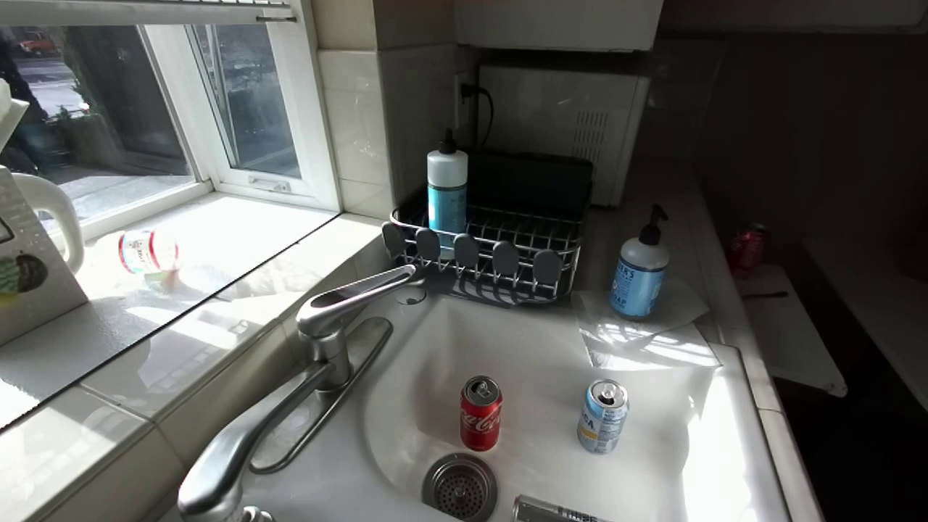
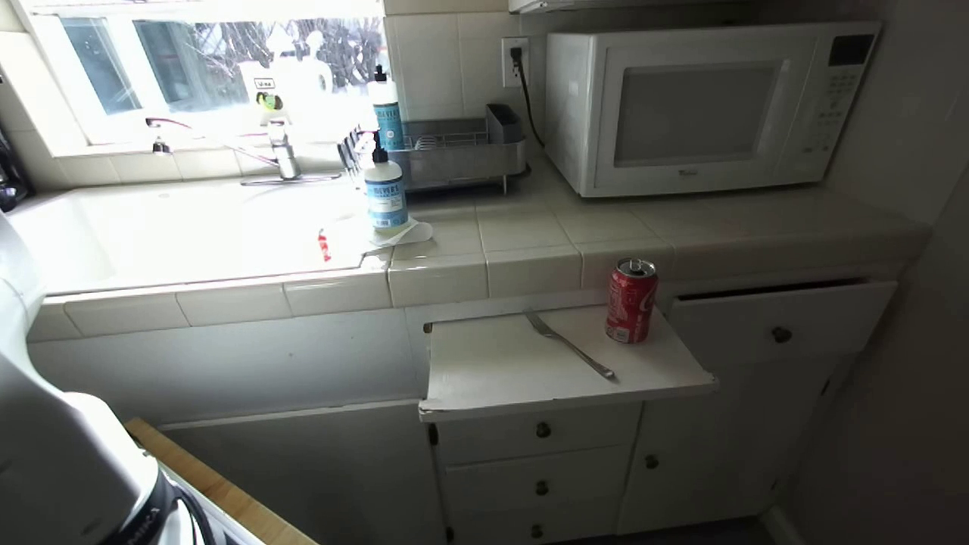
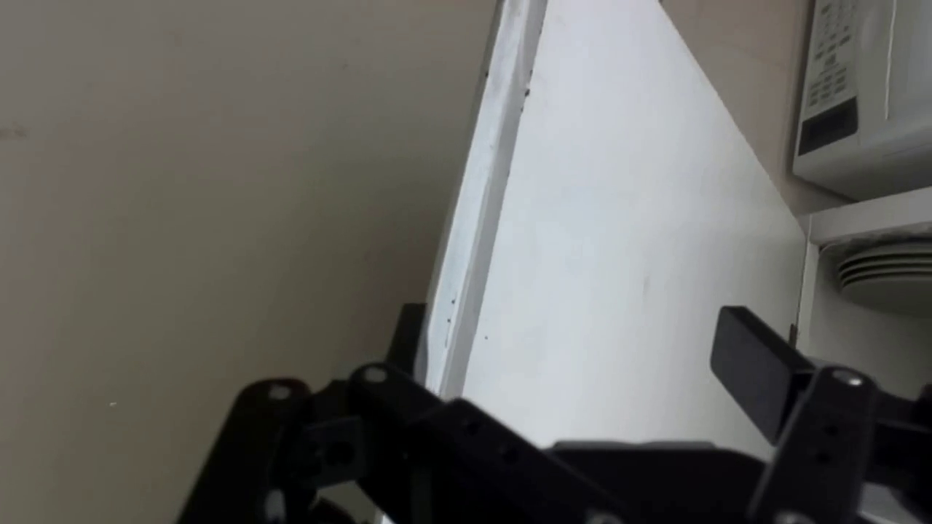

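Red metal can [image 1: 481, 424]: "Coca-Cola"
Pale-blue metal can [image 1: 603, 420]: "CA"
Blue-labelled plastic pump bottle [image 1: 638, 279]: "ER'S", "OAP"
White robot arm [image 2: 60, 454]: "MIKA"

Cupbd door [image 3: 626, 218] is wht, gripper [image 3: 575, 338] blk, sink Coke can [image 1: 481, 417] red w/ wht lettering.

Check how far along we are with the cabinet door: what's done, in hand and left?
Looks done: the cabinet door stands open in the wrist view, with stacked plates visible inside. In hand: the gripper is open and grasps nothing, with one finger beside the door's free edge; whether it touches, I can't tell. Left: probably easing the gripper clear of that edge, given how close the finger sits.
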Available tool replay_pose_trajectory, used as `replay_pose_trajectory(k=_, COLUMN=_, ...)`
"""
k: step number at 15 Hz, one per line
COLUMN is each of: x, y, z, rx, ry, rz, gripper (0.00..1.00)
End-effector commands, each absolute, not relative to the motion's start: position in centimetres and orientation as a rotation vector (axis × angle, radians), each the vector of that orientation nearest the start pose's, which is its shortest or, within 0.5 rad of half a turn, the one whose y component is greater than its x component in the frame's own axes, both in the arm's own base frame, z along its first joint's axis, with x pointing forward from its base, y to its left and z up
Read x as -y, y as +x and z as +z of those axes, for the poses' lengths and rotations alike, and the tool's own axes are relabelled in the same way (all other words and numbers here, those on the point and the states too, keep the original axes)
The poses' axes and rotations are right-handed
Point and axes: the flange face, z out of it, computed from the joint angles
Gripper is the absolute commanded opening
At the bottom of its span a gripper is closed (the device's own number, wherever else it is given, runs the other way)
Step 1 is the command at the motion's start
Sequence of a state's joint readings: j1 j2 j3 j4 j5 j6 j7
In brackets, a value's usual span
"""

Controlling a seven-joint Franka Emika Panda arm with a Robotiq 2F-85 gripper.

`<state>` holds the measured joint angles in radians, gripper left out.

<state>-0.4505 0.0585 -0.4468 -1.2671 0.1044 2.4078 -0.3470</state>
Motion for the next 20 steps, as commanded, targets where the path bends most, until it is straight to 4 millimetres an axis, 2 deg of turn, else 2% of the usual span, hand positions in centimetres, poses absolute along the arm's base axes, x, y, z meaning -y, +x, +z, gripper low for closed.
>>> replay_pose_trajectory(k=1, x=47.0, y=38.3, z=84.4, rx=0.601, ry=2.269, rz=1.181, gripper=1.00)
replay_pose_trajectory(k=6, x=49.2, y=39.6, z=82.9, rx=0.585, ry=2.339, rz=1.210, gripper=1.00)
replay_pose_trajectory(k=10, x=50.9, y=39.6, z=83.3, rx=0.572, ry=2.306, rz=1.293, gripper=1.00)
replay_pose_trajectory(k=14, x=51.7, y=40.0, z=83.2, rx=0.537, ry=2.304, rz=1.322, gripper=1.00)
replay_pose_trajectory(k=20, x=52.0, y=38.6, z=83.8, rx=0.520, ry=2.301, rz=1.122, gripper=1.00)
